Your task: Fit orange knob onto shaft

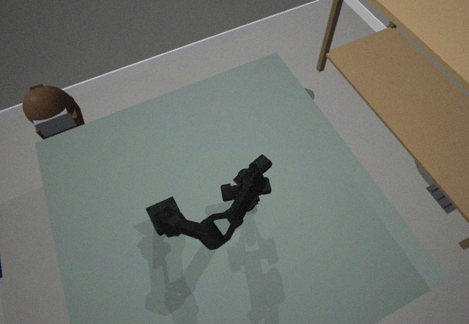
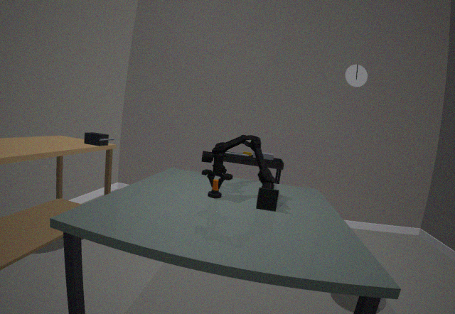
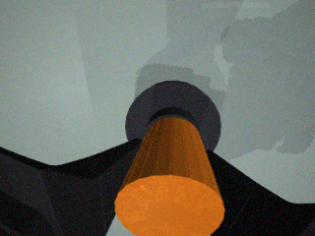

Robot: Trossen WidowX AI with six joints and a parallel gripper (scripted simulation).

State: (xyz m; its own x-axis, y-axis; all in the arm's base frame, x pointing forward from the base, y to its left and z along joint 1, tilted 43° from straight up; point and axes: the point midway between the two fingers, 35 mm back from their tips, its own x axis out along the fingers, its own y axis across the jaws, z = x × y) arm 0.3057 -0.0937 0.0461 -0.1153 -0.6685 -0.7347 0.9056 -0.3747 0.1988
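The 1 claw (image 2: 215,185) (image 3: 172,149) grips the orange knob (image 2: 215,185) (image 3: 169,197), perhaps just above the round pedestal (image 2: 214,195) (image 3: 172,94).

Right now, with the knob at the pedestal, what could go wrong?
Flat misaligned: the orange knob hides the shaft and its own hole, so pushing could jam it on the shaft's top.

Early release: the gripper is shut on the knob; if it isn't fully down on the round pedestal, letting go may leave it high or tilted. Seating can't be confirmed from these views.
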